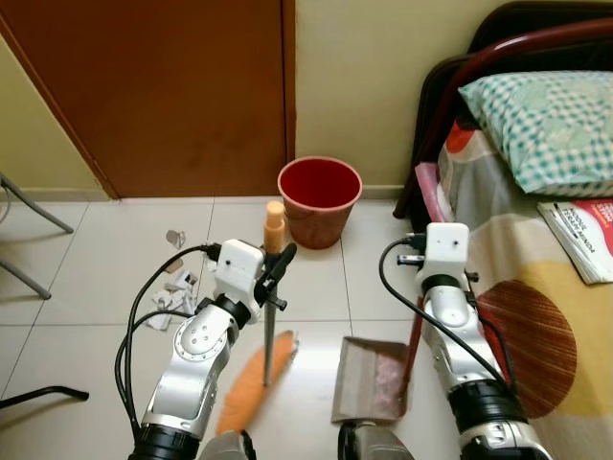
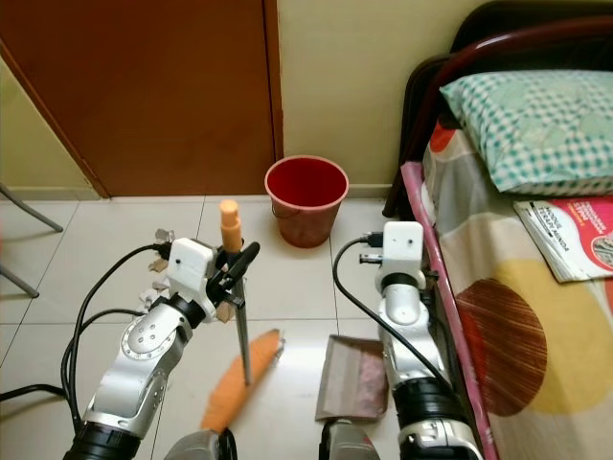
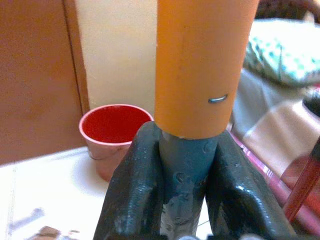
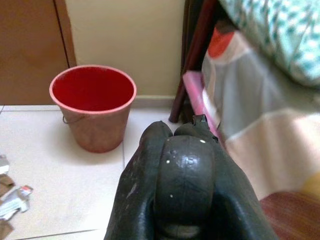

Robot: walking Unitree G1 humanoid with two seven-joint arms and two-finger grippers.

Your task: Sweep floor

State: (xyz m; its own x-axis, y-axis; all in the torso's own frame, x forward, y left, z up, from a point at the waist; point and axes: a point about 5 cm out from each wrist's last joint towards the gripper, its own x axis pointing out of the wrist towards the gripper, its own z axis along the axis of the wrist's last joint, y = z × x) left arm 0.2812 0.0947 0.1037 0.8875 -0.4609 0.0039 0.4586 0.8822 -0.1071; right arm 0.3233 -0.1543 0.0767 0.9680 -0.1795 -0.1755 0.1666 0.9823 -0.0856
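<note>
My left gripper [image 1: 275,270] is shut on the grey shaft of a broom [image 1: 269,331], just below its orange top cap [image 3: 202,65]. The broom stands nearly upright, and its orange head [image 1: 249,391] rests on the tiled floor. Close beside the bed, my right gripper [image 1: 414,251] is shut on the black knob [image 4: 184,172] that tops the dustpan's red handle [image 1: 413,347]. The brown dustpan [image 1: 369,379] lies flat on the floor to the right of the broom head. Torn paper scraps [image 1: 175,289] lie on the tiles left of my left arm.
A red bucket [image 1: 319,199] stands against the wall ahead, beside a brown door [image 1: 172,86]. The bed [image 1: 536,287], with a checked pillow [image 1: 541,129] and a magazine [image 1: 584,235], lines the right side. Chair legs [image 1: 29,216] and a black floor leg [image 1: 43,395] are at the left.
</note>
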